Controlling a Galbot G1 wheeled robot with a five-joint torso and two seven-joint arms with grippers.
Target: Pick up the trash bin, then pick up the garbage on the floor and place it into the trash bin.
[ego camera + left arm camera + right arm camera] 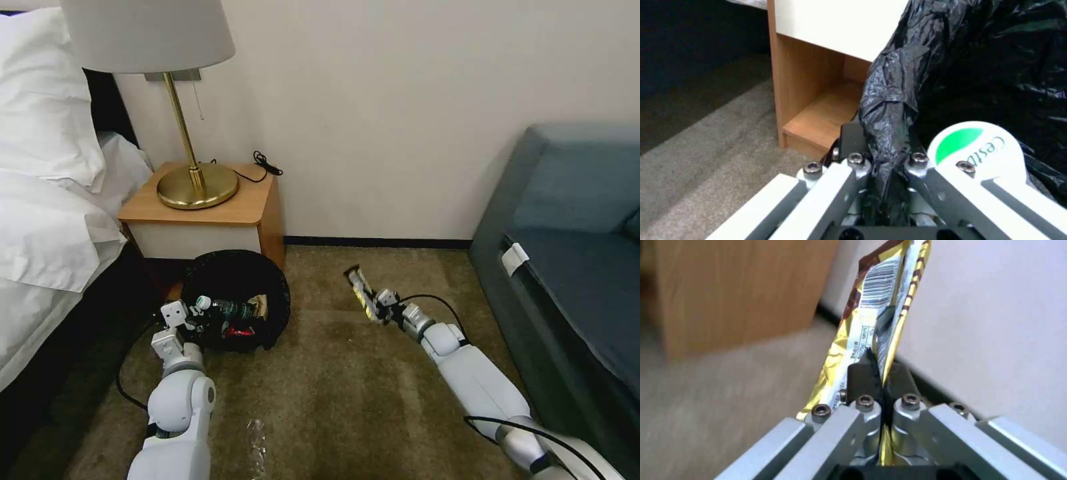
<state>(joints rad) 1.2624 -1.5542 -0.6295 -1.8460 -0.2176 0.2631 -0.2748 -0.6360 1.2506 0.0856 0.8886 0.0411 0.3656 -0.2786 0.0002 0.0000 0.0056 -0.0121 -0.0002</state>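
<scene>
Right gripper (377, 308) at frame centre pinches a flat gold-and-brown foil wrapper (361, 287) by its lower edge: light, floppy, probably slippery. Left gripper (193, 313) clamps the round black-lined trash bin (267, 273) rim, centre-left.

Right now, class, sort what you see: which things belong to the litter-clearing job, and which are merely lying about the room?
Part of the job:
- trash bin, rim liner pinched by the left gripper
- gold wrapper, clamped in the right gripper
- bottle inside the bin

Lying about:
- lamp on the nightstand
- bed
- sofa
</scene>
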